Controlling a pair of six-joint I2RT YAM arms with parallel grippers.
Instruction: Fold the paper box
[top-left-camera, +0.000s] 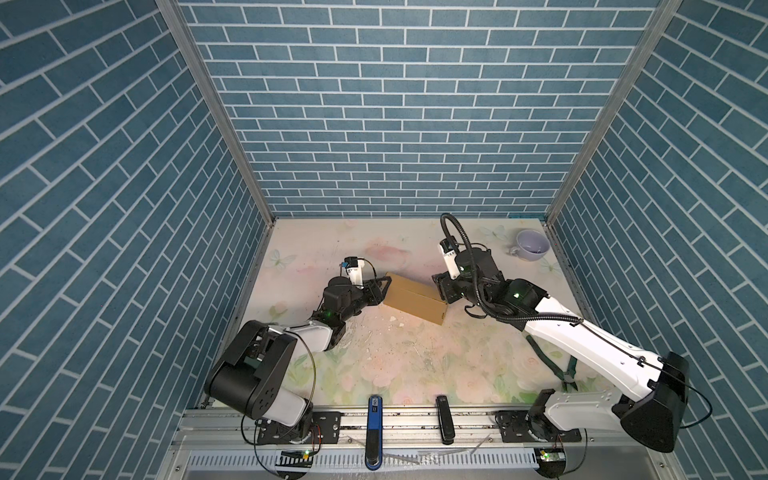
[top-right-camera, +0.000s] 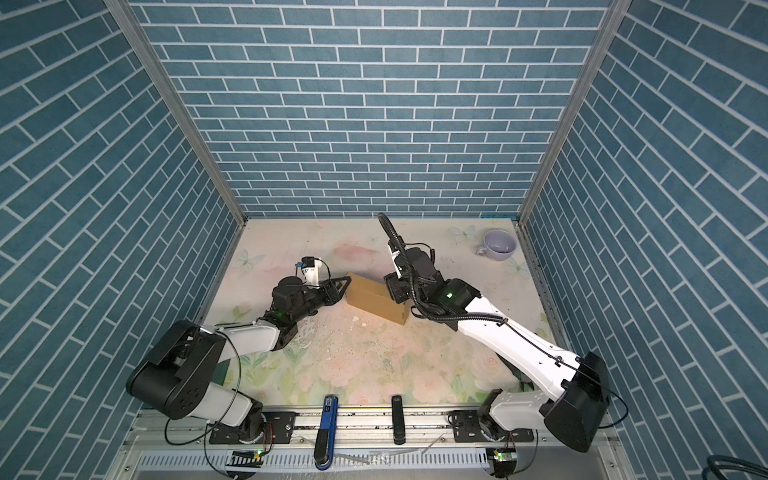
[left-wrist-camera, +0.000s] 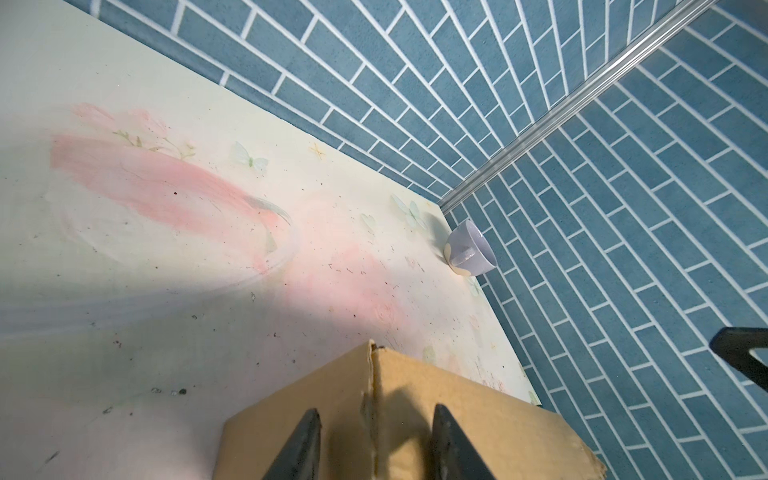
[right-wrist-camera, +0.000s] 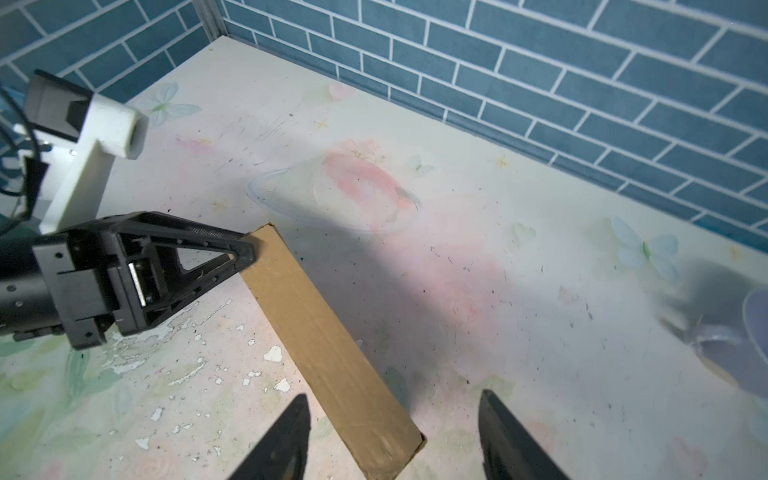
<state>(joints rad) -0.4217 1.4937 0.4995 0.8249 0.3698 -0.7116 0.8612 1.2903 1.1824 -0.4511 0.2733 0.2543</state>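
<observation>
Two claws close in on one piece of cardboard. The fingers of the left gripper (left-wrist-camera: 376, 440) stand parted, their black tips against the end of the paper box (left-wrist-camera: 478, 415), one on each side of a corner seam. The cardboard spreads wider than the gap between them, so nothing is pinched. The right gripper (right-wrist-camera: 395, 432) is spread wider still and straddles the opposite end of the box. Bare table shows between each finger and the cardboard, so it grips nothing.

In both top views the box is a long, narrow brown block. It lies on a slant across the middle of the table (top-left-camera: 415, 365), with its left end farther back and its right end nearer the front. That nearer end looks closed and plain brown. White flaked patches mark the floral tabletop just in front of it.

Farther out, a pale lilac cup (top-left-camera: 533, 245) sits well apart, by the far right corner where the blue brick walls (top-left-camera: 395, 104) meet. Along the front rail (top-left-camera: 407, 415) lie a blue tool (top-left-camera: 374, 428) and a black tool (top-left-camera: 444, 419), side by side but apart.
</observation>
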